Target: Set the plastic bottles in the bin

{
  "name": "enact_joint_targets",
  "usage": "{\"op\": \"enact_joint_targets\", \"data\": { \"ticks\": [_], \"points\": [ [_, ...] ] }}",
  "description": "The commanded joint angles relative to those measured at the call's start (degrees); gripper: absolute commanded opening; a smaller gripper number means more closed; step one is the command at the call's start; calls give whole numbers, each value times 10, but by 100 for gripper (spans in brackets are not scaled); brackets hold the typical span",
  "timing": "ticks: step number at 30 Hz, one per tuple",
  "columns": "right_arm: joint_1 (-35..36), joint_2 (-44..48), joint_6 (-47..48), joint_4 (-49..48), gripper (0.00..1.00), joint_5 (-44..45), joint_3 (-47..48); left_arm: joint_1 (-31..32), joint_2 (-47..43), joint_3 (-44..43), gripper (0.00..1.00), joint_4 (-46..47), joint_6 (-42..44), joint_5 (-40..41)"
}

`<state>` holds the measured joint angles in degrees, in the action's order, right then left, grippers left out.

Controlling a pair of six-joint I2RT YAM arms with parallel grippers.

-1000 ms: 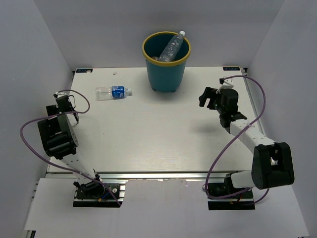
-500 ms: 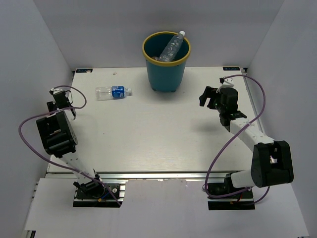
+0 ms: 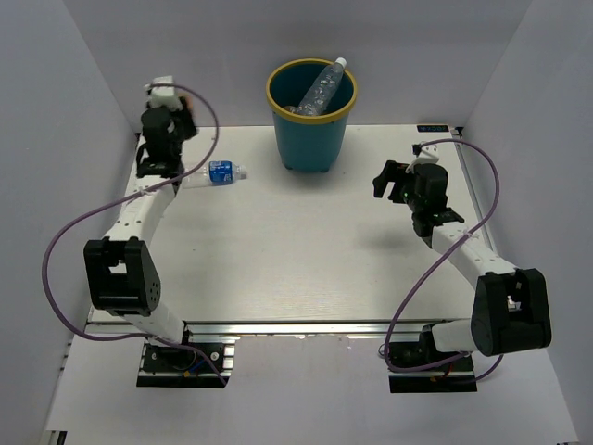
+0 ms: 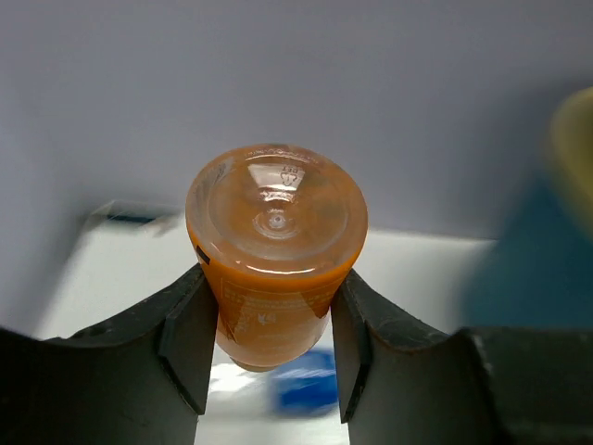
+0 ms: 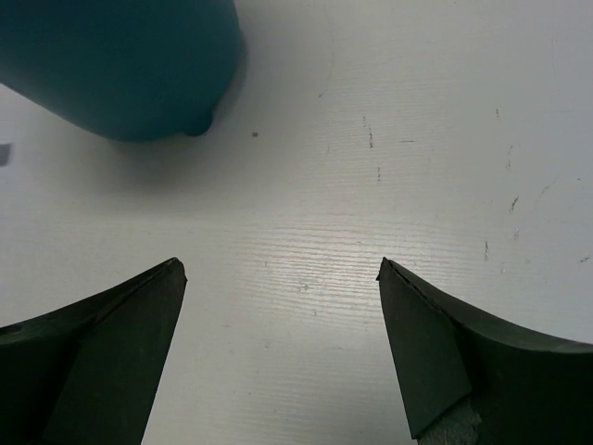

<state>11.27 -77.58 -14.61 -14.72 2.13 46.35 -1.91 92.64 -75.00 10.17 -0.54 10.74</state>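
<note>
From above, a white table with a faint wood grain sits boxed in by plain pale walls. Small stickers mark its two far corners, too small to read. The bin stands at the far edge. A clear bottle with a white cap leans inside it, its neck over the rim. A second clear bottle lies on its side left of the bin, and its blue label cannot be read. The left arm reaches up beside it. The right gripper hangs over the right side, well apart from the bin.

In the left wrist view, the left gripper is clenched on a stubby orange bottle, base toward the lens. The embossed marks and faint print on it cannot be read.

In the right wrist view, the fingers are spread wide over bare, lightly scuffed tabletop, grasping nothing, with the bin's teal wall at upper left.
</note>
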Motion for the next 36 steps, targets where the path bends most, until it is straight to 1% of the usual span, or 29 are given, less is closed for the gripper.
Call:
{"op": "enact_joint_targets", "data": {
  "ticks": [1, 2, 3, 4, 5, 6, 7, 8, 9, 11, 12, 14, 16, 17, 18, 23, 28, 31, 34, 35, 36],
  "points": [
    [-2, 23, -2, -16, 89, -10, -1, 59, -33, -51, 27, 87, -132, -153],
    [-2, 25, -2, -15, 89, -10, -1, 65, -23, -64, 27, 113, -163, -168],
    [-3, 27, -2, -14, 89, -7, -2, 79, 3, -94, 21, 154, -196, -179],
    [-3, 31, -1, -13, 89, -6, -4, 87, 21, -112, 21, 171, -246, -188],
    [-3, 33, 0, -11, 89, -5, -5, 95, 39, -129, 21, 193, -264, -209],
    [-3, 36, 0, -12, 89, -1, -6, 115, 79, -146, 21, 229, -280, -216],
    [-3, 41, 3, -15, 89, 2, -12, 154, 120, -212, 21, 230, -293, -219],
    [-3, 43, 3, -15, 89, 2, -12, 154, 141, -212, 21, 230, -293, -219],
    [-3, 45, 5, -16, 89, 2, -13, 168, 162, -270, 21, 214, -278, -211],
    [-4, 46, 7, -15, 89, 5, -13, 208, 221, -331, 21, 163, -244, -182],
    [-5, 47, 7, -15, 89, 5, -14, 219, 239, -378, 21, 150, -212, -166],
    [-6, 49, 8, -17, 89, 3, -17, 246, 270, -415, 21, 135, -190, -129],
    [-8, 52, 8, -20, 89, 2, -19, 260, 309, -470, 22, 120, -170, -115],
    [-8, 52, 8, -21, 89, 0, -20, 263, 320, -484, 22, 107, -164, -86],
    [-8, 52, 8, -20, 89, -1, -20, 265, 334, -501, 23, 103, -156, -75],
    [-8, 46, 7, -22, 89, -8, -18, 271, 346, -511, 25, 107, -160, -44],
    [-8, 42, 8, -15, 89, -10, -13, 278, 352, -518, 25, 97, -140, -11],
    [-8, 41, 8, -16, 89, -12, -13, 282, 353, -520, 27, 84, -115, 17],
    [-9, 40, 7, -16, 89, -13, -13, 284, 347, -508, 34, 85, -95, 39],
    [-8, 39, 8, -16, 89, -13, -13, 284, 345, -506, 43, 83, -90, 40],
    [-8, 38, 8, -16, 89, -13, -12, 284, 345, -507, 46, 79, -88, 40]
  ]
}}
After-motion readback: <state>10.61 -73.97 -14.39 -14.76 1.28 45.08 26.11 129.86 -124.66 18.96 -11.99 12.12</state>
